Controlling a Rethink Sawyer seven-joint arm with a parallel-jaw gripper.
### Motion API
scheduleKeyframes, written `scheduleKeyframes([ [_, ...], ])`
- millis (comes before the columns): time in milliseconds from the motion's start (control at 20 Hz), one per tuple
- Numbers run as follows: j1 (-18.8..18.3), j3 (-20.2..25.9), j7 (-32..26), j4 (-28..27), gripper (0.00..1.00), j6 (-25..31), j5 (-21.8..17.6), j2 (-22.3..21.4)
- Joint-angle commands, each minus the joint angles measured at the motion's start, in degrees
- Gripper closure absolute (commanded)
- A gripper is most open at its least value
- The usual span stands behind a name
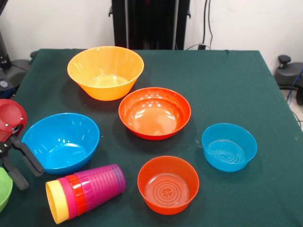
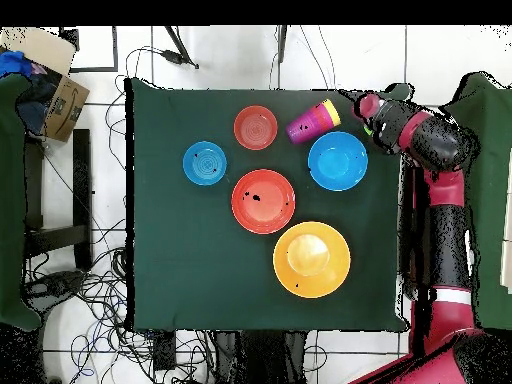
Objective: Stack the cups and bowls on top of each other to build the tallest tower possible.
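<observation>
The tower point(image 1: 85, 191) is lying on its side at lower left of the front view, yellow rim pointing left, purple base right; the gripper point(image 1: 16, 163) is sitting beside it, fingers apart, empty.

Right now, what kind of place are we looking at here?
Probably a robotics lab or test workspace: a green-clothed table on a tiled floor, loose cables trailing beside it, a cardboard box nearby, and a red robot arm at the table's edge.
</observation>
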Motion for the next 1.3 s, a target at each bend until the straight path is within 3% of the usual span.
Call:
scheduleKeyframes([
  [50, 1.10, -0.51, -18.20, 0.24, 0.00, 2.53, 0.75, 2.34],
  [1300, 0.03, -1.33, -16.69, 5.63, 0.00, 4.02, 0.81, 2.32],
])
